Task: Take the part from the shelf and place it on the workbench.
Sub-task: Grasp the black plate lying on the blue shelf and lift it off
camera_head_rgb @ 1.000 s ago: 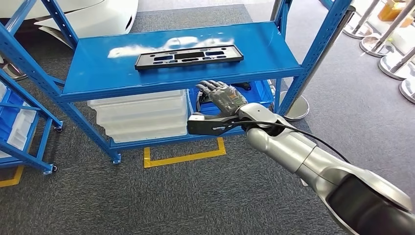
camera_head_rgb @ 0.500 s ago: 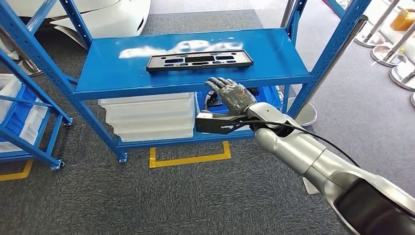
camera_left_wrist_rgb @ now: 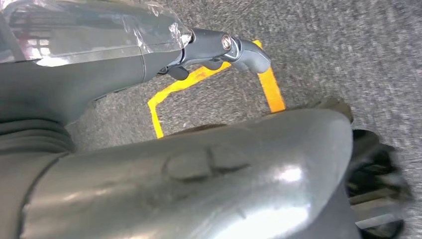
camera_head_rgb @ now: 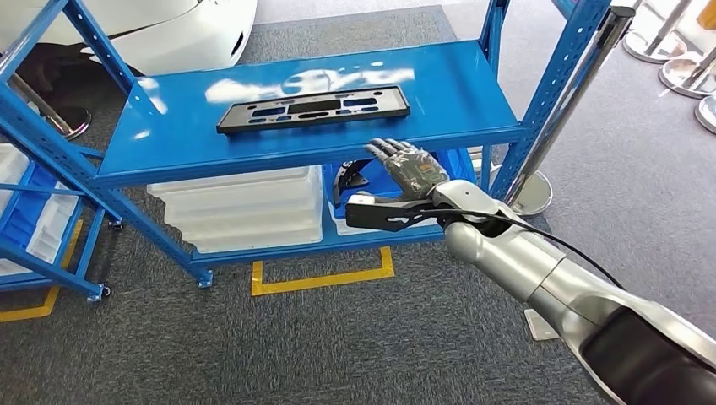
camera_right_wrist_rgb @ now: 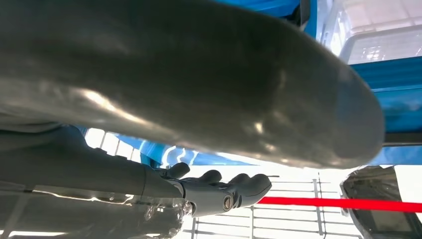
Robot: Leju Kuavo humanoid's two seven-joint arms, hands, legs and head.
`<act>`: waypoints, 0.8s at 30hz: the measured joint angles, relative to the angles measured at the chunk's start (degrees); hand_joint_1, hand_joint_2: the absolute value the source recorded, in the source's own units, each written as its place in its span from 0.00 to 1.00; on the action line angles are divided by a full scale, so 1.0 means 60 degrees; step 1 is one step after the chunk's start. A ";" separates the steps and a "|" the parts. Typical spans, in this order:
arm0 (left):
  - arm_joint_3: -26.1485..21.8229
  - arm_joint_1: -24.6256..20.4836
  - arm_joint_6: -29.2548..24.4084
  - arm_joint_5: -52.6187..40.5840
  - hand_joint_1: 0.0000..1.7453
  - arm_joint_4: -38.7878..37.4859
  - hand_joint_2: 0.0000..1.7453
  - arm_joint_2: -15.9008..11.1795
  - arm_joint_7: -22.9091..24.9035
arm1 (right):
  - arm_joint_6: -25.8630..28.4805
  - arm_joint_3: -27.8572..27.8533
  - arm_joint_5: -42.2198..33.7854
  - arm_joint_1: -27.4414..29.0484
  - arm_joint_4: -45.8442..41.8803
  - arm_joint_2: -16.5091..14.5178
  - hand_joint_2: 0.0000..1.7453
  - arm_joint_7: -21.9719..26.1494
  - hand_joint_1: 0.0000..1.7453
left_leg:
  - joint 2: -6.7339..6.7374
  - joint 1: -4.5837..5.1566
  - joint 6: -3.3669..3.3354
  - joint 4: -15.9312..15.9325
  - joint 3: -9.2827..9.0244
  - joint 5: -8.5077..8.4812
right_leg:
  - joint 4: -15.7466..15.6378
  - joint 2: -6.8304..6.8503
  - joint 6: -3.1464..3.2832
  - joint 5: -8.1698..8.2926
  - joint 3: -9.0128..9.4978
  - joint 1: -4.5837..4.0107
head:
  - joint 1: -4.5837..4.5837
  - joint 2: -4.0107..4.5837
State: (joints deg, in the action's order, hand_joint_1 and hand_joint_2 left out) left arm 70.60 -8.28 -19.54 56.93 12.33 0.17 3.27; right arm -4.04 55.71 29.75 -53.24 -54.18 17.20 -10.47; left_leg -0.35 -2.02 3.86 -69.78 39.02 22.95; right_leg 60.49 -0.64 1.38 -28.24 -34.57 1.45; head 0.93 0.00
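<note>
A long flat black part (camera_head_rgb: 314,108) with several slots lies on the top board of the blue shelf (camera_head_rgb: 211,143). My right hand (camera_head_rgb: 409,169) hovers just in front of and below the board's front edge, to the right of the part and not touching it. Its fingers are spread and hold nothing. From the right wrist view, the right hand's dark fingers (camera_right_wrist_rgb: 224,191) stretch out under the blue board. My left hand (camera_left_wrist_rgb: 164,164) hangs over grey carpet, with its fingers (camera_left_wrist_rgb: 219,47) loosely extended and nothing in them.
Stacked white bins (camera_head_rgb: 245,207) and a blue bin (camera_head_rgb: 456,160) fill the shelf's lower level. A second blue rack (camera_head_rgb: 34,211) stands at the left. Yellow floor tape (camera_head_rgb: 325,274) marks the carpet. A chrome post with a round base (camera_head_rgb: 532,194) stands right of the shelf.
The whole view has shifted a little, so the camera moved. My right hand stays spread near the shelf's front edge, now slightly farther right of the part.
</note>
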 joint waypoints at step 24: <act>-0.0004 0.0037 -0.0050 0.0083 0.00 -0.0054 0.00 0.0036 0.0038 | -0.0173 0.0006 0.0197 0.0217 0.0127 -0.0021 0.00 0.0050 0.00 | -0.0116 0.0173 -0.0405 0.1966 -0.0872 -0.0680 | -0.0180 0.0044 -0.0484 0.0346 -0.0416 0.0096 | -0.0178 0.0000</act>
State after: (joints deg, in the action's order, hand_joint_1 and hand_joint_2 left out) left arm 70.58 -8.06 -19.84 57.42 12.01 0.39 3.50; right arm -5.08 55.75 30.93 -51.94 -53.42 17.08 -10.17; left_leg -1.04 -0.98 1.43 -57.98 33.79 18.87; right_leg 59.41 -0.38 -1.52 -26.16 -37.06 2.03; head -0.13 0.00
